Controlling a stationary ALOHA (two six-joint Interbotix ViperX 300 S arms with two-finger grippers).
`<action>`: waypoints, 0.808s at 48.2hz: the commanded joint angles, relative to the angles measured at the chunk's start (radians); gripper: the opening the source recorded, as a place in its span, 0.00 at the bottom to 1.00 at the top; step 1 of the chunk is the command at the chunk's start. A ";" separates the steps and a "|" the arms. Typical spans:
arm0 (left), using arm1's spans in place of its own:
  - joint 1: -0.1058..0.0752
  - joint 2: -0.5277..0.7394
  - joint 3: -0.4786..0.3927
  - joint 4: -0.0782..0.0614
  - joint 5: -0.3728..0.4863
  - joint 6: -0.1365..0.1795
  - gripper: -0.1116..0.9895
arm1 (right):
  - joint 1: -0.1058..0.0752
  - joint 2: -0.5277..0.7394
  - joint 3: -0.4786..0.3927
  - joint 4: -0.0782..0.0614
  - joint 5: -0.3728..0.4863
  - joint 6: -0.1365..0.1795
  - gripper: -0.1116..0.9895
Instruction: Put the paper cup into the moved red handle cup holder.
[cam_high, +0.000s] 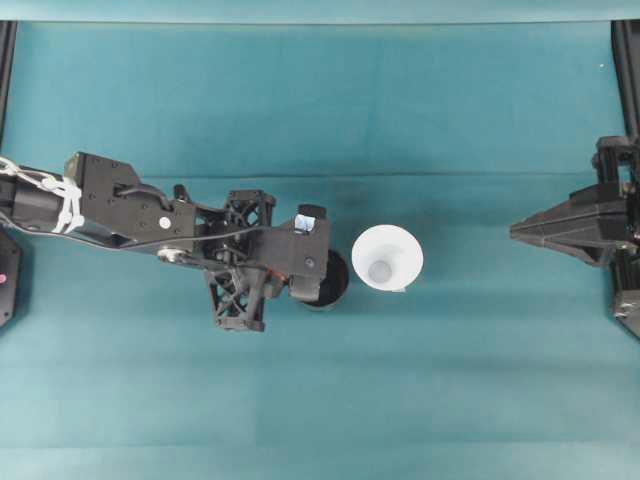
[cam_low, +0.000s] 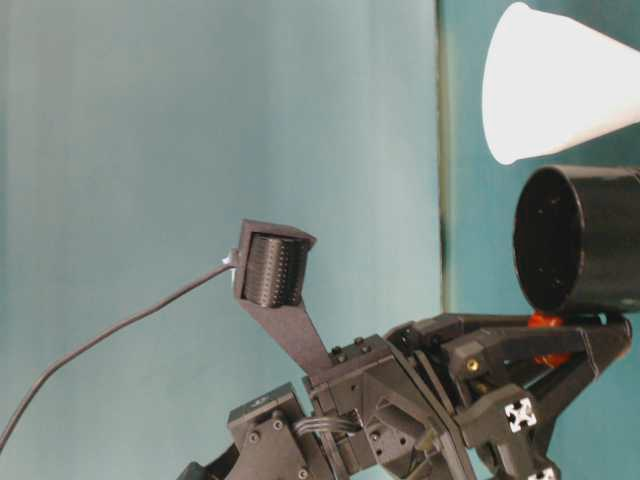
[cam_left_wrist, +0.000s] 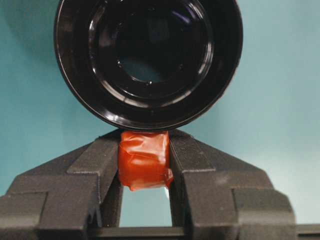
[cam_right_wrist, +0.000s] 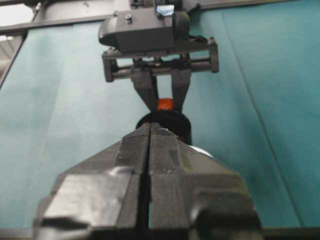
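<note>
Two containers are present: one paper cup (cam_high: 387, 258) and one red handle cup holder (cam_high: 330, 283). The paper cup stands upright on the teal table surface (cam_high: 320, 400), slightly right of centre in the overhead frame, wide rim up; its interior shows only the greyish circular bottom and nothing else inside. The red handle cup holder sits just left of the paper cup, near centre of the overhead frame, partly covered by the left arm; whether the two containers touch cannot be determined. In the left wrist view the holder (cam_left_wrist: 148, 62) occupies the upper centre of the frame, and its glossy black interior holds nothing visible. In the table-level view the paper cup (cam_low: 560, 88) and the holder (cam_low: 580, 240) lie side by side with a narrow gap visible between them. Two grippers are in view, one per arm. The left gripper (cam_left_wrist: 145, 160) is closed to a narrow gap on the orange-red tab handle (cam_left_wrist: 144, 159) of the holder, with both fingers (cam_left_wrist: 97, 165) pressed against the tab sides (the tab fills the space between them). The right gripper (cam_high: 520, 229) sits at the right edge of the overhead frame, well apart from both containers, its jaws fully together and holding nothing; the right wrist view confirms the fingers (cam_right_wrist: 125, 160) meeting along one seam.
</note>
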 joint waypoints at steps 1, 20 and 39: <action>0.005 -0.006 -0.005 0.002 -0.018 0.000 0.34 | -0.002 0.006 -0.008 0.002 -0.005 0.008 0.00; 0.006 -0.005 -0.005 0.002 0.006 0.002 0.34 | -0.002 0.006 -0.008 0.002 -0.005 0.006 0.00; 0.006 -0.006 -0.003 0.002 0.006 0.002 0.82 | -0.003 0.006 -0.009 0.002 -0.005 0.008 0.00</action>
